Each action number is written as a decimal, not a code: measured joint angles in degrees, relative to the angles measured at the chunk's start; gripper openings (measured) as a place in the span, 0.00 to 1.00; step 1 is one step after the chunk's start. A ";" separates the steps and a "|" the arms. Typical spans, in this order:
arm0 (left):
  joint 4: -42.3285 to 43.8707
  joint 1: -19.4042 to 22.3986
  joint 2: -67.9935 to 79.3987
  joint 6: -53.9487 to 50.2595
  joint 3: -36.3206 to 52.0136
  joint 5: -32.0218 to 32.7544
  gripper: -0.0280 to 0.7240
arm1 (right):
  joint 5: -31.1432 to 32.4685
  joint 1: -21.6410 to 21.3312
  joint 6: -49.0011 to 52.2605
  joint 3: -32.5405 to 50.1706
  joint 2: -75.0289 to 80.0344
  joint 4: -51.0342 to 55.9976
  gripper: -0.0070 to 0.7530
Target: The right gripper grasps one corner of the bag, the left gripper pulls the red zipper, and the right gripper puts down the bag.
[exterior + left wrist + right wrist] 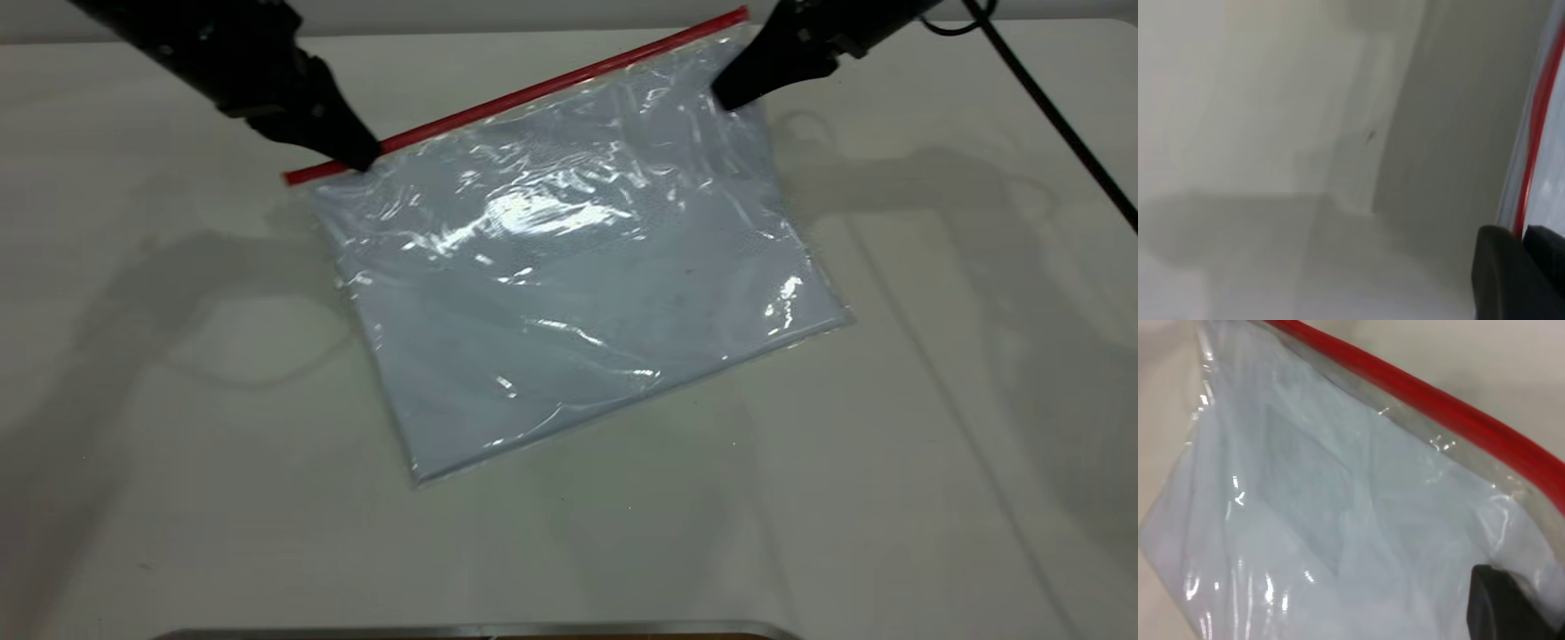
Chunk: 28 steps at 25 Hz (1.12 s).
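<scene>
The bag (569,276), a clear pouch with white paper inside, lies slanted on the white table. The red zipper (533,91) runs along its far edge. My left gripper (360,160) is at the strip's left end. In the left wrist view (1523,235) its jaws are closed with the red zipper (1538,120) between them. The slider tab is hidden. My right gripper (729,96) is shut on the plastic just below the far right corner (742,18), which is raised off the table. The right wrist view shows one finger (1505,607) on the bag (1305,520) below the red zipper (1438,400).
The right arm's black cable (1049,107) trails across the table's far right. A metal edge (462,631) runs along the table's front. Bare white tabletop (178,489) surrounds the bag on all sides.
</scene>
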 joint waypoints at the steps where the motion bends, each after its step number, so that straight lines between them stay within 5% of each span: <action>1: 0.54 0.22 0.00 -0.05 0.00 0.00 0.11 | -0.58 -0.35 0.44 0.00 0.00 -0.17 0.05; 9: 2.23 0.09 0.00 -0.30 0.00 -0.06 0.11 | -4.34 -1.08 5.32 0.00 0.00 -3.36 0.07; 13: 2.37 -0.01 0.00 -0.65 0.00 -0.21 0.16 | -4.96 -1.08 5.74 0.00 0.00 -4.42 0.20; 21: 3.93 0.38 -3.97 -9.93 0.24 -0.42 0.69 | -8.11 -2.21 11.95 -2.21 -2.08 -10.21 0.84; 24: 7.17 0.38 -9.40 -16.32 0.24 0.06 0.87 | -7.69 -2.32 17.44 -3.74 -6.26 -14.25 0.92; 28: 17.86 0.38 -19.52 -28.43 0.24 3.79 0.93 | -3.55 -2.42 24.56 -5.36 -15.25 -21.23 0.90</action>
